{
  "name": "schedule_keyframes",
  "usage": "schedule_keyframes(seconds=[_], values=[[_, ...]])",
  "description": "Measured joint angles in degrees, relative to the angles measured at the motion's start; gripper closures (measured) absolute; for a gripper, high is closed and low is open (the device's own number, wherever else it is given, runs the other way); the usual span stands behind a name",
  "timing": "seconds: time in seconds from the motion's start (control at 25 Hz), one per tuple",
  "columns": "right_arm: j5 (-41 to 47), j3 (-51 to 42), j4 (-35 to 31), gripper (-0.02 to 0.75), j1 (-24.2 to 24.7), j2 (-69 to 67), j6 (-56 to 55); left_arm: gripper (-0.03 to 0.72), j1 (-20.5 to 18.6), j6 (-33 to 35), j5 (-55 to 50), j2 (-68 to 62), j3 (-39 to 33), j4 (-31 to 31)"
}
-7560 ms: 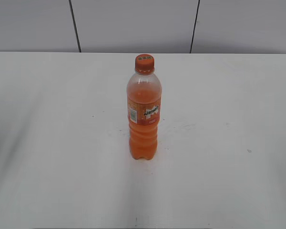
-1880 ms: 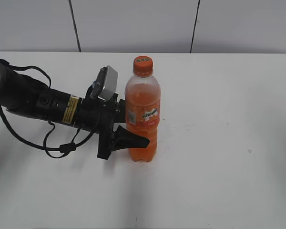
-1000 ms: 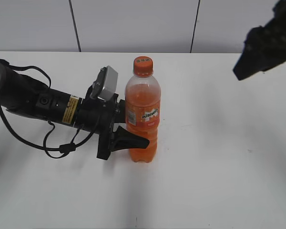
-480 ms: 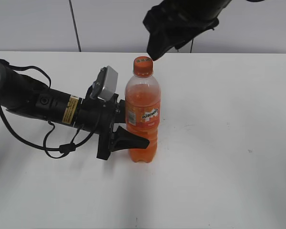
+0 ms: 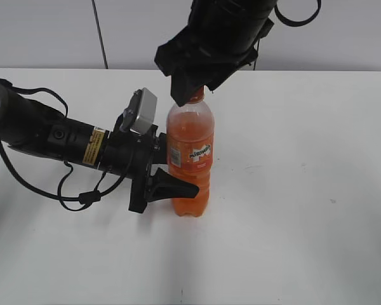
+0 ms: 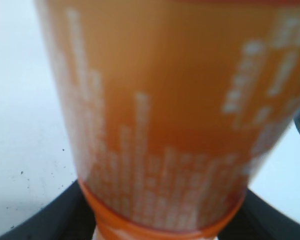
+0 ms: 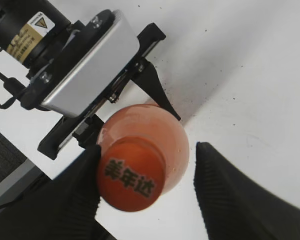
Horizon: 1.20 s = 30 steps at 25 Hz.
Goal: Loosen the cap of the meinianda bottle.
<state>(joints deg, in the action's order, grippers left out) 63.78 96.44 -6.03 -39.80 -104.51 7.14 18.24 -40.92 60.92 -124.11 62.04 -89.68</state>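
The meinianda bottle (image 5: 190, 152) stands upright mid-table, full of orange drink, with an orange label. My left gripper (image 5: 178, 178) comes in from the left and is shut on its lower body; the label (image 6: 175, 125) fills the left wrist view, with black jaws at both bottom corners. My right gripper (image 5: 189, 95) hangs from above over the bottle top and hides most of the orange cap (image 5: 196, 96). In the right wrist view the cap (image 7: 131, 180) bears dark characters. The right gripper (image 7: 147, 150) is open around it: the left finger touches the cap, the right finger stands apart.
The white table (image 5: 305, 210) spreads around the bottle. The left arm with its cables (image 5: 44, 136) lies across the table's left half. Its silver wrist camera box (image 7: 90, 60) sits close beside the bottle neck. A grey panelled wall (image 5: 51, 32) is behind.
My right arm has swung in from the upper right and come over the cap. The left gripper has come down to the bottle, and the bottle has stayed put.
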Motion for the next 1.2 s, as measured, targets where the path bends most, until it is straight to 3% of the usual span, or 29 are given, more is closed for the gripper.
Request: schedule_keyframes(seconds=[1.2], values=[[5.8, 4.4, -1.2, 0.330, 0.0, -1.0, -1.1, 0.279, 0.0, 0.0, 0.0, 0.0, 0.0, -0.1]])
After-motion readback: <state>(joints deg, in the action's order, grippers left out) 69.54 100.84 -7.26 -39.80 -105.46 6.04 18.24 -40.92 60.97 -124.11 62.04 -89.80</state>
